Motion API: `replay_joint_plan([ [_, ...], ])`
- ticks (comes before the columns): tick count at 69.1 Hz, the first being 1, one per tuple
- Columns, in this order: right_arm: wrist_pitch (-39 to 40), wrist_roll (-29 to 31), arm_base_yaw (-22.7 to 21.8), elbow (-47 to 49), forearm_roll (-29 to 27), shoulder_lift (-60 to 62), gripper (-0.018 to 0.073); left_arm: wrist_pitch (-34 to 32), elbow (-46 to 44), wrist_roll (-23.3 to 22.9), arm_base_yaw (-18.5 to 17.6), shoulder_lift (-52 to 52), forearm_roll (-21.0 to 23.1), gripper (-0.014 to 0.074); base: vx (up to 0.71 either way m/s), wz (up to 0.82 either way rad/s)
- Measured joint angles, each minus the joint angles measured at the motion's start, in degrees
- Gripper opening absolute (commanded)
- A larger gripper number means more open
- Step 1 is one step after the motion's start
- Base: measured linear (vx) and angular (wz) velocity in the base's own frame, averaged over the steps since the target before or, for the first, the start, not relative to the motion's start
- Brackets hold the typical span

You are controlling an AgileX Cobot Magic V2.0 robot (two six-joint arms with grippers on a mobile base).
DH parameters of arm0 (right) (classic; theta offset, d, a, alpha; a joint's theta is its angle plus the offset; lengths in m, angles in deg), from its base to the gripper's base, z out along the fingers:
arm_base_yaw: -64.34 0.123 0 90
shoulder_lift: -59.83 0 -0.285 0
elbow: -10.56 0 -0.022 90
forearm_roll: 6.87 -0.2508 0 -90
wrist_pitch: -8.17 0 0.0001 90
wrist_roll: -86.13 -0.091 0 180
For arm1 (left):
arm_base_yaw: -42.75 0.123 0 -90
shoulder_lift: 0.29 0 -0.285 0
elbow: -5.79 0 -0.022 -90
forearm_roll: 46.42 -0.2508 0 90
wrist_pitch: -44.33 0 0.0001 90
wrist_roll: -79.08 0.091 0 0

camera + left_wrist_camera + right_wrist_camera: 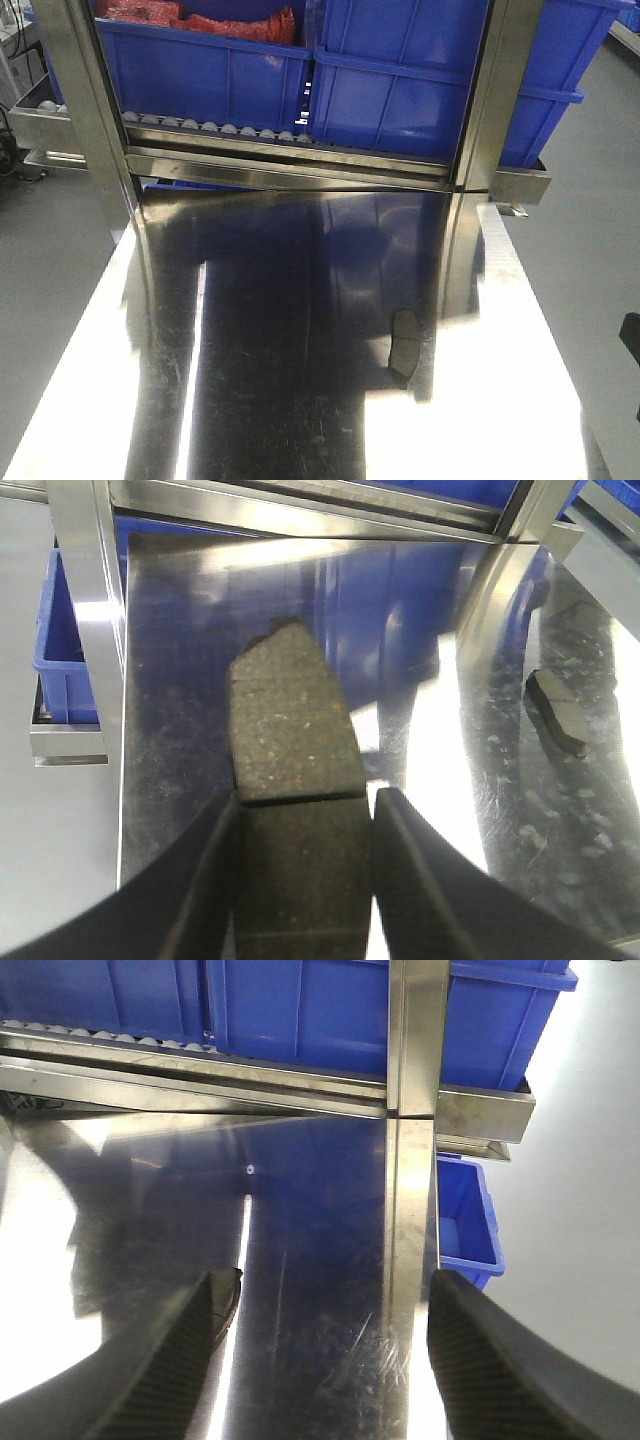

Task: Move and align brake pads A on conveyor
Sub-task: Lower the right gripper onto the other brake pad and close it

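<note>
Brake pad [290,720], dark-grey, curved and grooved, gripped by the left claw [310,800] over the shiny steel counter [520,810].
Its black fingers [205,880] press both long edges of the pad. The right claw [337,1280] hangs released, jaws wide apart with nothing between them. A second dark-grey curved pad [558,712] lies flat on the counter at 2 o'clock from the held one. Blue plastic bins [420,80] sit on a steel roller rack [215,127] farthest off, at 12.
</note>
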Motion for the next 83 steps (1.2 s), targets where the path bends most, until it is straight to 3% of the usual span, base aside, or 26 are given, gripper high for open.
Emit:
replay_joint_plan([
  [14, -4.7, -0.1, 0.0, 2.5, -2.3, -4.1, 0.0450, 0.0, 0.0, 0.0, 0.0, 0.0, 0.0, -0.0006, 0.00, 0.00],
  [41, -22.0, -0.1, 0.0, 18.8, -2.5, -33.5, 0.0450, 0.0, 0.0, -0.1, 0.0, 0.0, 0.0, -0.0006, 0.00, 0.00],
  [67, -26.3, -2.4, 0.1, 29.5, -4.4, -56.3, 0.0450, 0.0, 0.0, -0.1, 0.0, 0.0, 0.0, -0.0006, 0.00, 0.00],
  [75, -27.0, -2.9, 2.2, 34.0, -5.7, -61.0, 0.0450, 0.0, 0.0, -0.1, 0.0, 0.0, 0.0, -0.0006, 0.00, 0.00],
  [83, -27.5, -4.8, 7.4, 39.5, -6.0, -66.5, 0.0450, 0.0, 0.0, -0.1, 0.0, 0.0, 0.0, -0.0006, 0.00, 0.00],
])
